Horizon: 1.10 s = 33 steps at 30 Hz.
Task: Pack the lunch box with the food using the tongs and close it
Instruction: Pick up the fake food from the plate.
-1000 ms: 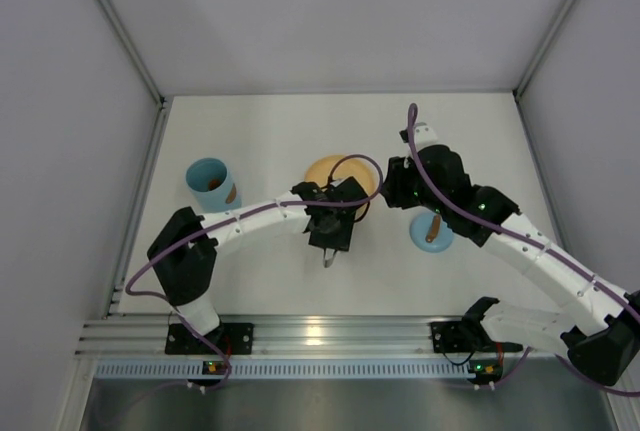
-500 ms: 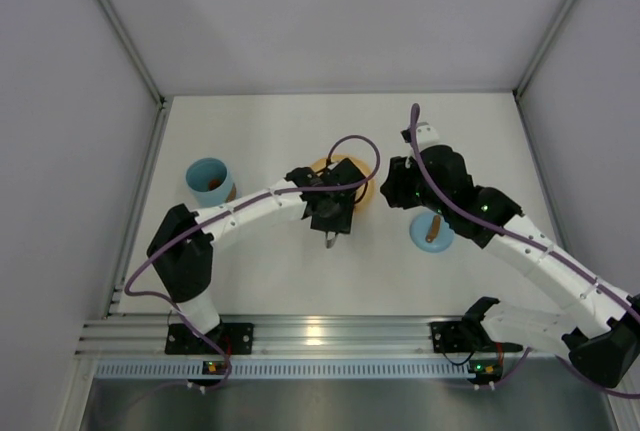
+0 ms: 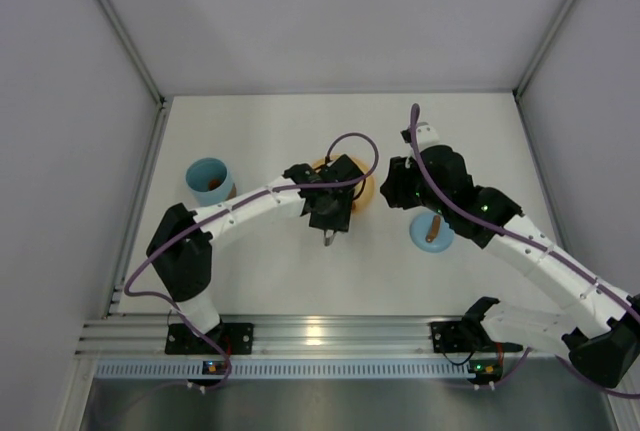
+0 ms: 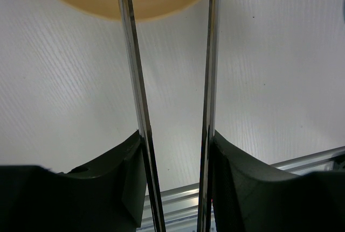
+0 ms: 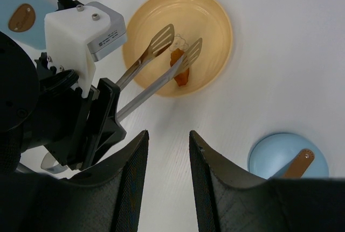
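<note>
Over the flat round orange plate (image 5: 215, 22), the flat tips of the slim V-shaped silver metal tongs (image 5: 164, 35), clamped in the left gripper (image 4: 176, 140), straddle a small orange food piece (image 5: 182, 75), probably light and slippery, best squeezed gently mid-length, while the right gripper (image 5: 168, 140) hangs spread and empty near the plate.

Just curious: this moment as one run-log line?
left gripper: holds tongs | tips: at orange food piece on orange plate | right gripper: open

Silver tongs (image 5: 151, 88), orange plate (image 5: 205, 16), blue lid (image 5: 280, 154)
</note>
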### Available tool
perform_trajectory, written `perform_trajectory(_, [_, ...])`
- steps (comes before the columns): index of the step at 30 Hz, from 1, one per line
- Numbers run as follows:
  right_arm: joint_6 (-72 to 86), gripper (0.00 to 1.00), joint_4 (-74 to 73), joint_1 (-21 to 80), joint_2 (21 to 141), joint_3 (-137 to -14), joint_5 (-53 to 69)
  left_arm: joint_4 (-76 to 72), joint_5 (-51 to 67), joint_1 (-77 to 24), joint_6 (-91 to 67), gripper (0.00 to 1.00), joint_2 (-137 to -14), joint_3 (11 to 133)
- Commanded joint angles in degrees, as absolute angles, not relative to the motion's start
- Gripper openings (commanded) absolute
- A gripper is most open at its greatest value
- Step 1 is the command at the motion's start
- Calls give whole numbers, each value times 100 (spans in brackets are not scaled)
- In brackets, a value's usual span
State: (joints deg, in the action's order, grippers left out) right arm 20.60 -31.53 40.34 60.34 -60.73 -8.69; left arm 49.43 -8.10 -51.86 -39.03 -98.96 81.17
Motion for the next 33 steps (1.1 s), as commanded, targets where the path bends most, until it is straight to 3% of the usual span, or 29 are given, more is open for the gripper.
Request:
perform_trajectory(1, [2021, 36, -3191, 3990, 5889, -6012, -809, 4975, -747, -5229, -3902, 48, -9923, 8069])
perform_trajectory(19, [1969, 36, -3208, 3973, 5775, -5915, -835, 4913, -773, -5335, -3981, 48, -10169, 8016])
perform_trajectory(33, [2013, 36, -3252, 3964, 5836, -6091, -738, 5308, -1194, -5335, -3894, 33, -9870, 8357])
